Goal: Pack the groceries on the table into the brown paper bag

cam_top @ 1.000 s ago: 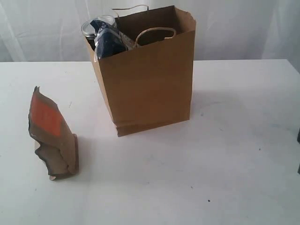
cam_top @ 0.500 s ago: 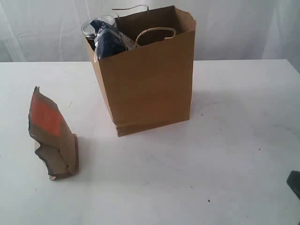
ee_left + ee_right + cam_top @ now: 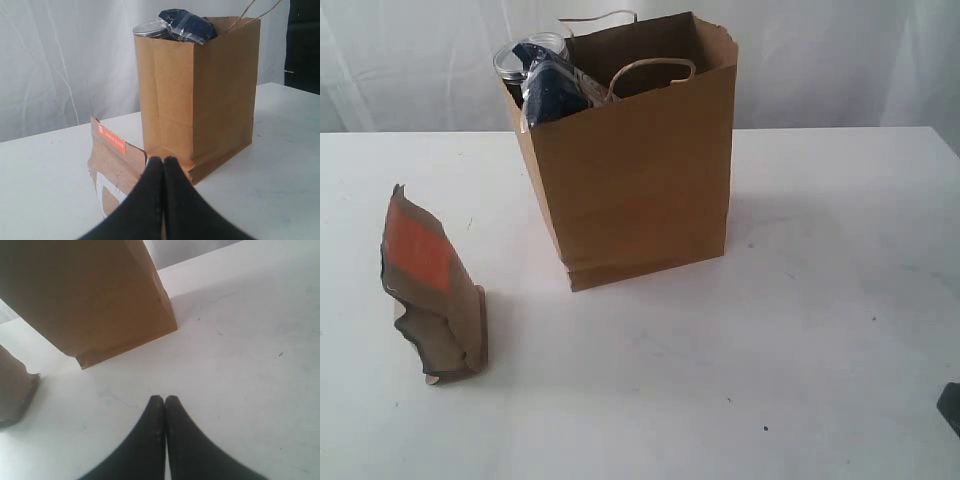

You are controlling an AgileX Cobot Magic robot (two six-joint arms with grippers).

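Note:
The brown paper bag (image 3: pixel 640 160) stands upright at the middle back of the white table (image 3: pixel 770 330). A clear jar (image 3: pixel 520 58) and a long navy packet (image 3: pixel 555 85) stick out of its left top corner. The orange-brown pouch (image 3: pixel 430 290) stands on the table to the bag's left front. In the left wrist view my left gripper (image 3: pixel 163 160) is shut and empty, with the pouch (image 3: pixel 117 167) just beyond it and the bag (image 3: pixel 200 95) behind. My right gripper (image 3: pixel 165 399) is shut and empty above bare table, short of the bag's base (image 3: pixel 95 300). A dark sliver of the right arm (image 3: pixel 950 405) shows at the exterior view's right edge.
A white curtain (image 3: pixel 820 60) hangs behind the table. The bag's twisted paper handles (image 3: pixel 650 68) loop over its open top. A few small dark specks (image 3: pixel 766 429) dot the tabletop.
The dark part of the right arm at the right edge has dropped lower in the exterior view. The bag, pouch and packed items have not moved.

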